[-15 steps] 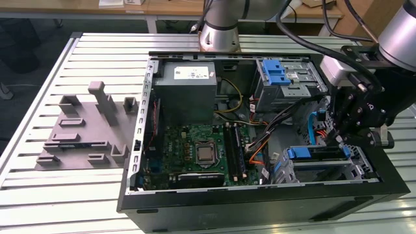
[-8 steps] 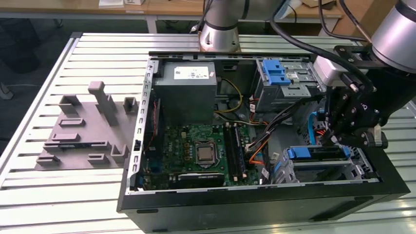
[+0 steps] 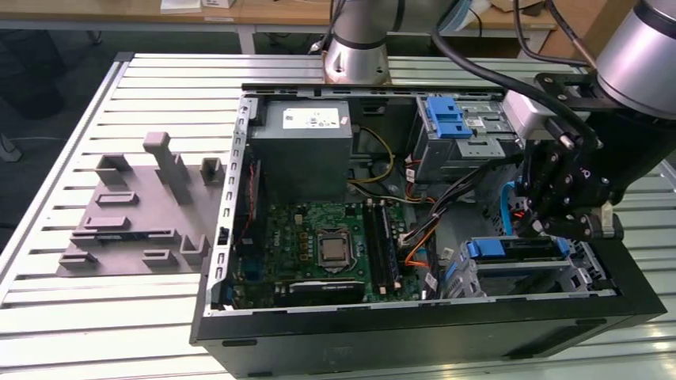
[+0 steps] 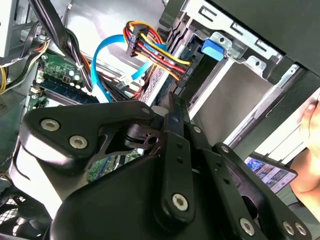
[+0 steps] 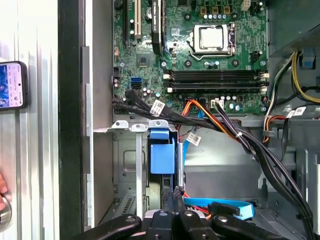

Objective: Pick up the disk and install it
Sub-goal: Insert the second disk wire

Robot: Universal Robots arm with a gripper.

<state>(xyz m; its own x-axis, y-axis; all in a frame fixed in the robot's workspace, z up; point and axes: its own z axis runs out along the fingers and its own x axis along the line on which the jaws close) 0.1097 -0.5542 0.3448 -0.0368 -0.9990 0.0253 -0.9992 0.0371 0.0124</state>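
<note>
Now, arm reaching down into the open black computer case [image 3: 423, 340].
Silver-jointed robot arm [image 3: 644, 47] bends steeply downward, its black gripper [image 5: 174, 194] with fingers pressed together, gripping nothing; the silver disk in its blue bracket [image 3: 523, 248] sits in the drive cage just beneath the fingertips.

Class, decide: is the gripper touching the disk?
Cannot tell. In the first wrist view the gripper ends beside the disk, yet neither contact nor gap shows plainly.
</note>
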